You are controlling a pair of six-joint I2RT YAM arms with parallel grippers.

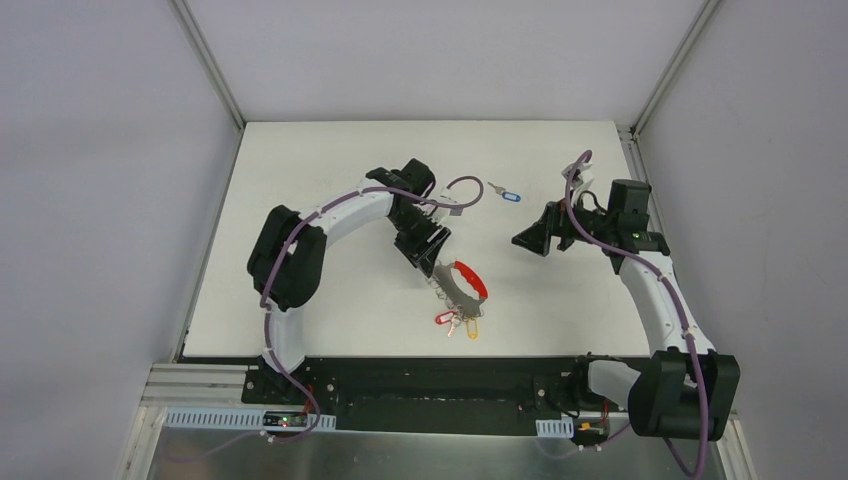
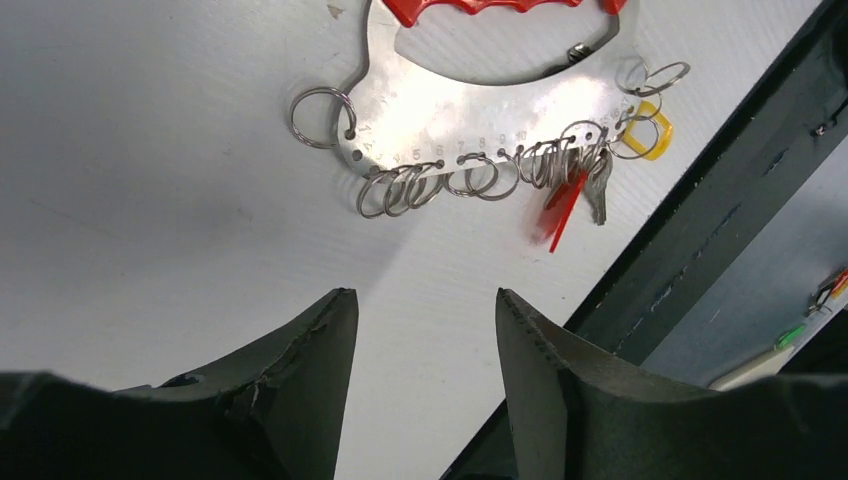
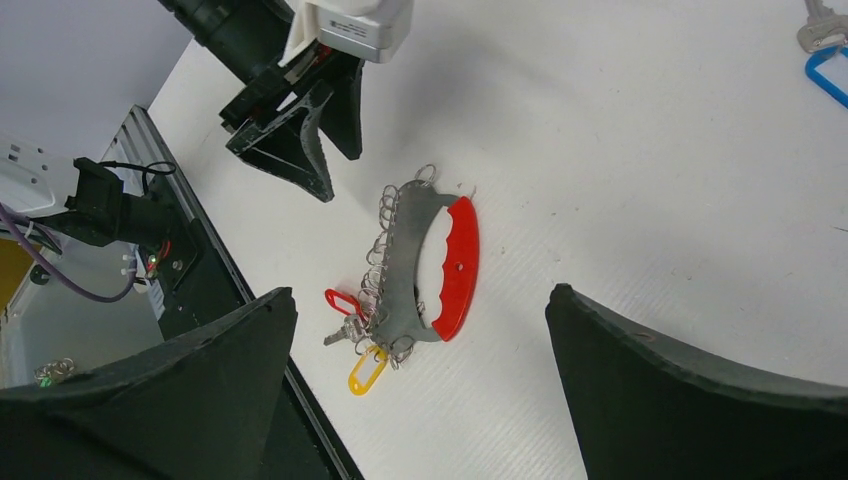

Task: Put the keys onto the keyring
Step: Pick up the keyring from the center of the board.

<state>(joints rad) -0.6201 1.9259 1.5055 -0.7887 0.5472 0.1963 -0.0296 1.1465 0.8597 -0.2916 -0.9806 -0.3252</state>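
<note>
My left fingers [image 2: 330,330] stand apart with nothing between them, just at 10 o'clock of the keyring [image 1: 462,282]. The keyring lies flat on the tabletop [image 1: 330,170], near its 6 o'clock edge. My right fingers [image 3: 590,330] are spread wide and empty, at 2 o'clock from the keyring. Seen from the top, its red half faces 3 o'clock and its grey half, with the rings, faces 9. A red-tagged key [image 3: 340,300] and a yellow tag [image 3: 366,375] hang at its 6 o'clock end. A blue-tagged key [image 1: 503,192] lies loose at 12 o'clock, well apart.
</note>
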